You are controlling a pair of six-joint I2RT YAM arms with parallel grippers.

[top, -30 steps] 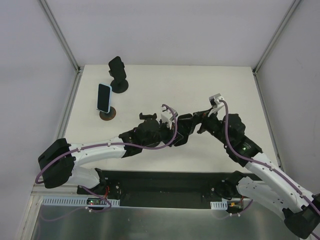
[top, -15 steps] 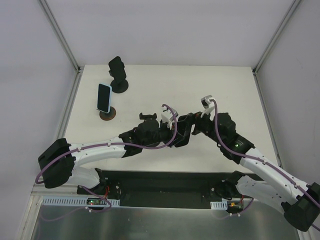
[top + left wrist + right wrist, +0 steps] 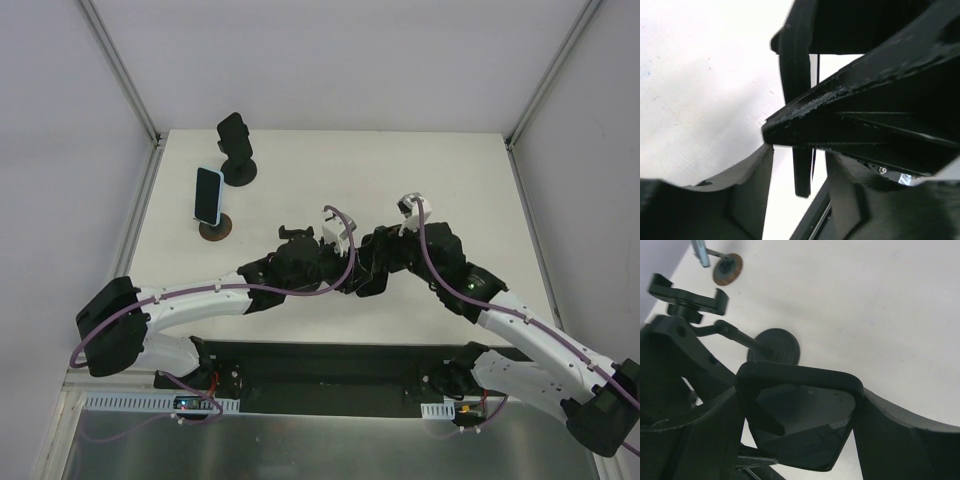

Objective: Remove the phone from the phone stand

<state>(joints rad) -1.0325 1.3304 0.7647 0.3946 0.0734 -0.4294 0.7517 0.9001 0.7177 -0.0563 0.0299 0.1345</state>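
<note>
Left claw (image 3: 799, 170): parted, loose around black phone (image 3: 792, 75) edge.
Right claw (image 3: 800, 390): clamped on black phone's sides.
Position: above surface (image 3: 450, 180) centre.

Over worktop (image 3: 450, 180) centre: phone (image 3: 800, 425) in right end effector (image 3: 800, 395) | far-left corner: stand (image 3: 236, 150) | left edge, before it: second phone (image 3: 208, 196) on second stand (image 3: 215, 229)

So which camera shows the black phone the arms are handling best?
The right wrist view: the black phone sits face-on between the fingers of the right end effector. From the top external view it's buried where the two arms meet. The left wrist view shows only dark close-up shapes.
</note>
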